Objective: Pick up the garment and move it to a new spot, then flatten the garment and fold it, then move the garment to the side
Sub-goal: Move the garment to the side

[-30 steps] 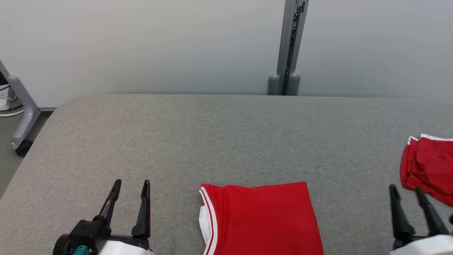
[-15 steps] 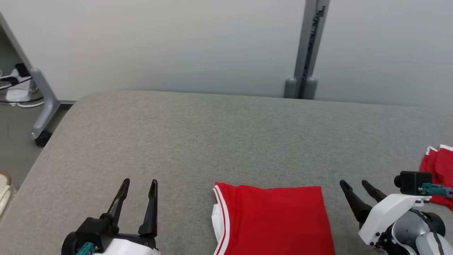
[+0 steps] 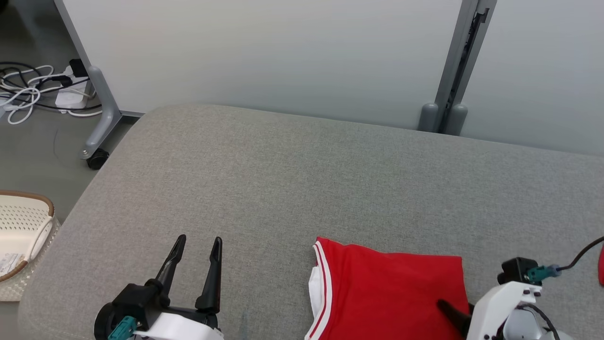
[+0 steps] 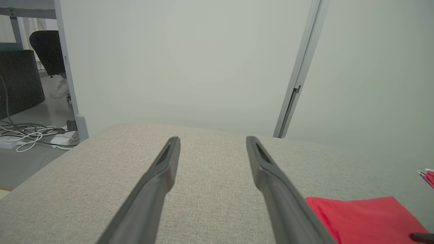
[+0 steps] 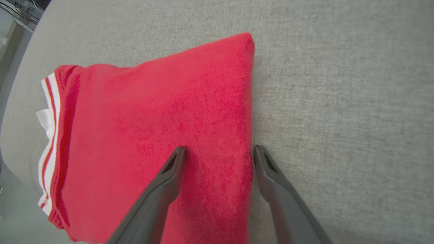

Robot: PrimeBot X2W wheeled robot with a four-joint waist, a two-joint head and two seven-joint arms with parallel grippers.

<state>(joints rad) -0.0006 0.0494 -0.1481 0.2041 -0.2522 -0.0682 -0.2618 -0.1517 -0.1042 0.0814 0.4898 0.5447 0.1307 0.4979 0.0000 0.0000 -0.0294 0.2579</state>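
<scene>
Toward the near edge of the grey counter [image 3: 283, 179], a little right of centre in the head view, lies a red garment [image 3: 391, 293], folded into a flat rectangle. Its side with white and red striped trim faces the robot's left. The plain folded side faces the robot's right. Its far edge runs across the counter from left to right, slightly slanted in the head view. Its near end is cut off by the bottom of that view, so its long axis cannot be told.

The right gripper [image 5: 219, 150] is at the garment's right side with its jaws wide apart. In the right wrist view they straddle the folded side: one finger is above the red cloth, the other above bare counter just beside it. Whether the tips touch the cloth cannot be told.

The left gripper [image 3: 199, 241] is over bare counter to the garment's left, apart from it. Its jaws are also wide apart and hold nothing. Its fingers point toward the counter's far edge.

Beyond the garment the counter is open grey fabric all the way to its far edge, which meets a pale wall with a grey post [image 3: 453, 71]. The counter's far left corner is rounded.

A scrap of a second red cloth [image 4: 429, 177] shows at the far right in the left wrist view.

Past the left edge is floor, with a pale woven basket [image 3: 23, 231], a wheeled grey leg [image 3: 101, 118] and loose cables [image 3: 28, 92].
</scene>
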